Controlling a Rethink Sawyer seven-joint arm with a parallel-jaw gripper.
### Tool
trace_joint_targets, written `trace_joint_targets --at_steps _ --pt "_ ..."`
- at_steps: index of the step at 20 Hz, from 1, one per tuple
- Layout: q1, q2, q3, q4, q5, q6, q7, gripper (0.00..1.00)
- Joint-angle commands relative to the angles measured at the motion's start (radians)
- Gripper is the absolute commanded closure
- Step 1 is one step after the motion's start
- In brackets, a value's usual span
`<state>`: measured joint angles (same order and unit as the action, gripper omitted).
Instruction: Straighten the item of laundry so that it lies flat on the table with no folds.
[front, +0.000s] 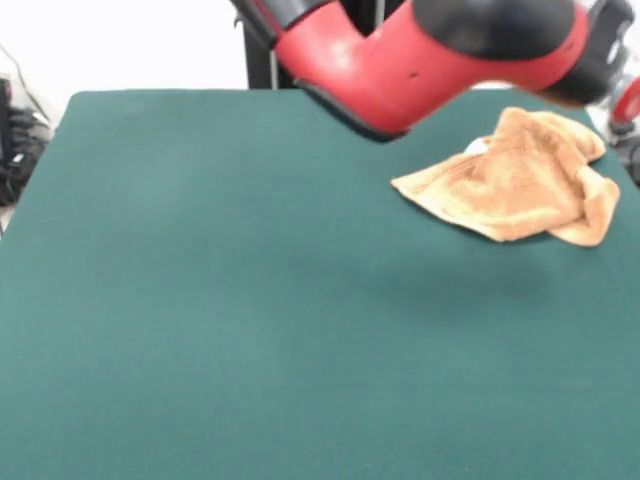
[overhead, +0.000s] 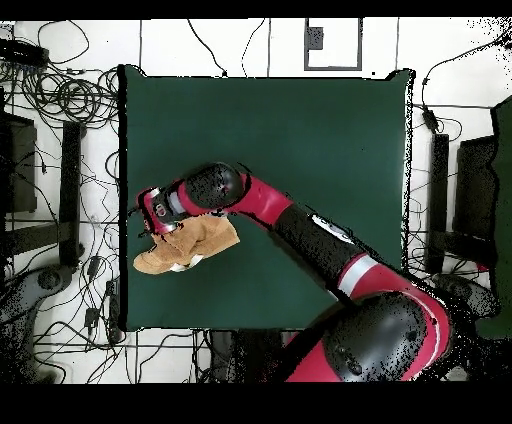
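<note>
The item of laundry (front: 520, 180), a tan-orange terry towel, lies crumpled and folded over itself near the right edge of the green table (front: 250, 300). A bit of white (front: 477, 147) shows at its far side. From above, the towel (overhead: 200, 245) sits by the table's (overhead: 300, 130) left edge, bunched into a rough wedge. My red and black arm reaches across to it, and the gripper (overhead: 160, 215) end hangs over the towel's upper left part. In the front view the gripper (front: 606, 50) shows only as a dark mass at the top right, above the towel.
The red arm link (front: 420, 60) spans the top of the front view. Cables (overhead: 70, 100) and dark equipment (overhead: 470, 200) lie on the floor around the table. The towel is close to the table's edge (overhead: 122, 250).
</note>
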<state>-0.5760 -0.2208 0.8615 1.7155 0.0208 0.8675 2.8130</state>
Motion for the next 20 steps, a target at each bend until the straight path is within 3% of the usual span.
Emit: trace_joint_targets --at_steps 1,5,9,18,20 --pt "0.073 -0.14 0.08 0.206 0.064 -0.104 0.113 0.0" --pt "0.126 -0.19 0.055 0.281 -0.005 -0.222 0.112 0.0" --pt "0.25 -0.26 -0.084 0.289 -0.089 -0.291 0.141 0.0" --pt "0.552 -0.27 -0.419 0.188 -0.222 -0.382 0.194 0.0" --pt "0.61 -0.225 -0.487 0.123 -0.237 -0.392 0.189 0.0"
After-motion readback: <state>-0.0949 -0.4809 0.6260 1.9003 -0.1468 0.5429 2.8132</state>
